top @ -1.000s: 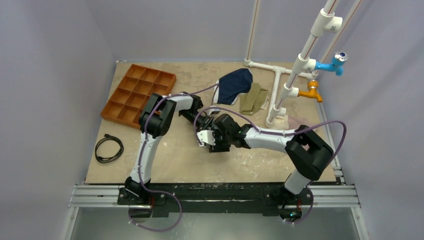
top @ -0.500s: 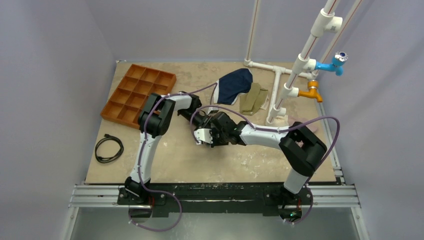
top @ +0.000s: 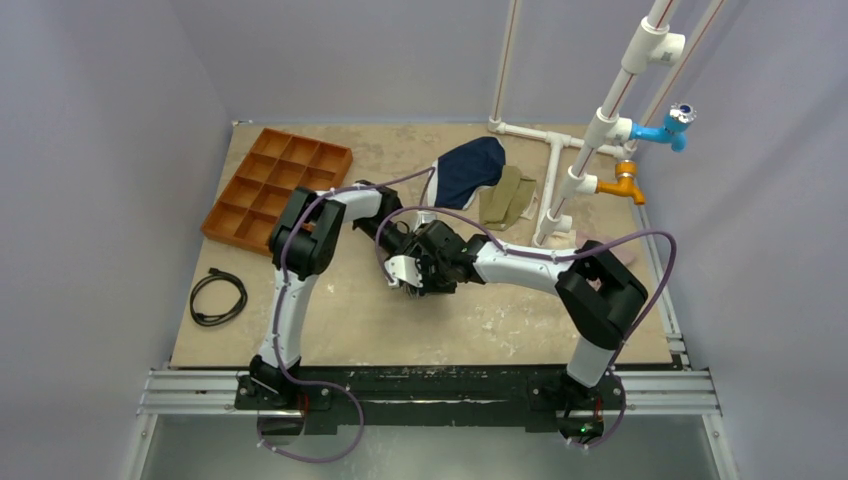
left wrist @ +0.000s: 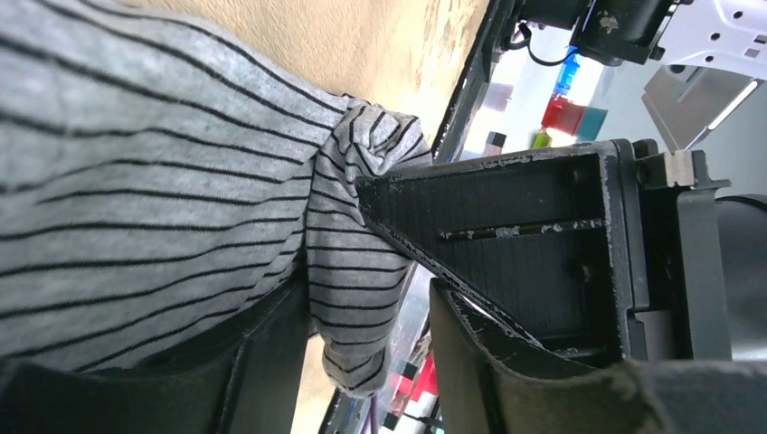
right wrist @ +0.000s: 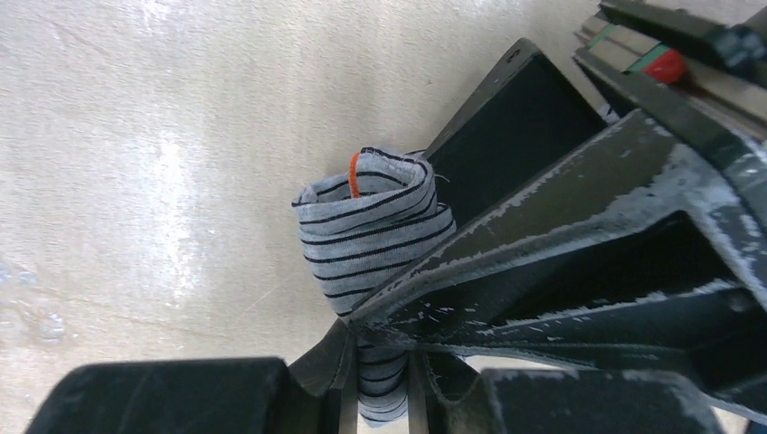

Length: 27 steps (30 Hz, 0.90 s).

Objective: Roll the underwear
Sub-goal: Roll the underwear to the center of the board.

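The underwear [left wrist: 154, 181] is grey cloth with thin dark stripes, and it fills the left of the left wrist view. One rolled fold of it hangs between the fingers of my left gripper [left wrist: 366, 307]. That gripper is open: the fold rests on one finger and stands clear of the other. In the right wrist view my right gripper [right wrist: 380, 362] is shut on the lower end of the rolled underwear [right wrist: 371, 226]. From above, the left gripper [top: 392, 238] and the right gripper [top: 412, 268] meet at mid-table and hide the cloth.
An orange divided tray [top: 275, 185] sits at the far left and a coiled black cable [top: 218, 297] near the left edge. A navy garment [top: 470, 170] and an olive one [top: 505, 197] lie beside the white pipe frame [top: 560, 190] at the far right.
The right gripper has stayed up against the left gripper, and its jaws have closed on the cloth. The left gripper's jaws have opened.
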Each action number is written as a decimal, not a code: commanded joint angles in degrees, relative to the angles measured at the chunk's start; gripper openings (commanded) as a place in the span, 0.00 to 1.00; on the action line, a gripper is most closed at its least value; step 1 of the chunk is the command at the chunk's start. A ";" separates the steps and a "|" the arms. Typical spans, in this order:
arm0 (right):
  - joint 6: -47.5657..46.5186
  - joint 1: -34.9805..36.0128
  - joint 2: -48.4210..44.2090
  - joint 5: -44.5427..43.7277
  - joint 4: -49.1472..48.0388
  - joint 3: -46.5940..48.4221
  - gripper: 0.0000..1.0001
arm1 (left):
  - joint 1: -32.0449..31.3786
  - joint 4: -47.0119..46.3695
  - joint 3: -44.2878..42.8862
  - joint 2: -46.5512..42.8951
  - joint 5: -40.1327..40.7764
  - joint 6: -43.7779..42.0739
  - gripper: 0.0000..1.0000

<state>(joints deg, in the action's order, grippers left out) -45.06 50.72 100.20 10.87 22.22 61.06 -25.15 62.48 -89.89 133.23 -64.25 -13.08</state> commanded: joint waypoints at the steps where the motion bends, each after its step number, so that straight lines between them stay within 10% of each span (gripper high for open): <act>1: 4.00 2.18 2.41 8.31 11.48 -1.24 0.00 | 0.30 -1.13 0.60 -4.04 3.04 -1.98 0.53; 27: 6.26 3.01 8.95 11.17 19.13 4.60 0.00 | 12.17 8.17 1.42 -15.69 18.85 -8.71 0.58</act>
<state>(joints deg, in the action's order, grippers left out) -39.83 52.25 102.65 20.62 31.97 65.45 -15.31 67.99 -89.12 122.63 -49.04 -19.14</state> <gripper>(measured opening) 0.155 0.576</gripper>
